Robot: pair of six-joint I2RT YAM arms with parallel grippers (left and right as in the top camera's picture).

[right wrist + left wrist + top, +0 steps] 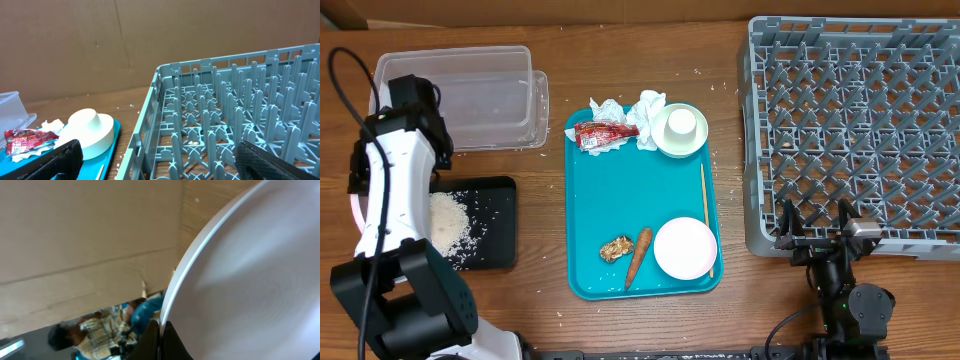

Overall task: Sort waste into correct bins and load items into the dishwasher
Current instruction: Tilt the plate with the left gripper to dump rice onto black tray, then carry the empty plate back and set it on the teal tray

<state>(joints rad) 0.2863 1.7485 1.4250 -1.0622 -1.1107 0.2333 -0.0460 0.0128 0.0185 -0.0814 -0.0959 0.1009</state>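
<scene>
The fingers of the left gripper are pressed together on the rim of the large white plate. This arm stands over the black tray, where the rice grains lie. The right gripper has its fingers spread wide and holds nothing, at the near edge of the grey dish rack. Napkins, carrot piece and chopstick lie on the teal tray.
</scene>
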